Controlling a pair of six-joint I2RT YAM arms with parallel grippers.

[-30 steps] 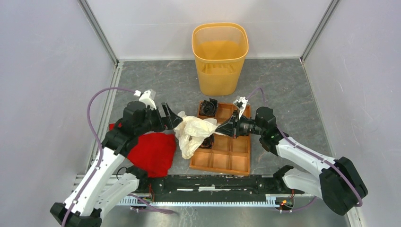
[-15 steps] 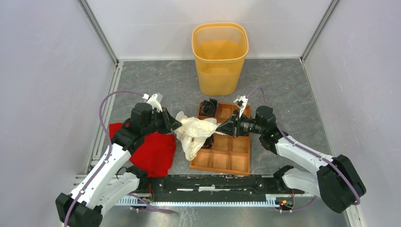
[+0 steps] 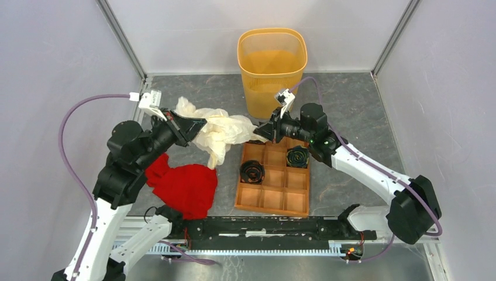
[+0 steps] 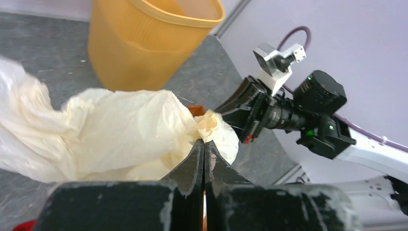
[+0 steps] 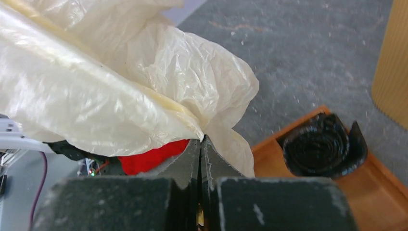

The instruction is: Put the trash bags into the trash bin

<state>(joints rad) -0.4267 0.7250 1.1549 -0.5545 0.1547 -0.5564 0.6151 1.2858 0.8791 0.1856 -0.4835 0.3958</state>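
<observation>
The grey table (image 3: 351,105) carries everything. The trash bin (image 3: 272,76) stands upright at the far edge against the back wall, its mouth open and nothing in it. In front of it lies the flat orange-brown tray (image 3: 281,199), and to the tray's left the red cloth (image 3: 187,187) is heaped on the table.

The trash bag (image 3: 219,132) is off the table, strung crumpled between the 2 arms, above the gap between cloth and tray and just short of the bin's near side. 1 loose end droops toward the cloth.

The left gripper (image 3: 202,123) has its fingers pressed together on a fold of the bag. The right gripper (image 3: 258,130) pinches the opposite end, jaws tight on the film.

3 black rolls (image 3: 252,172) (image 3: 298,156) sit in separate tray compartments.
</observation>
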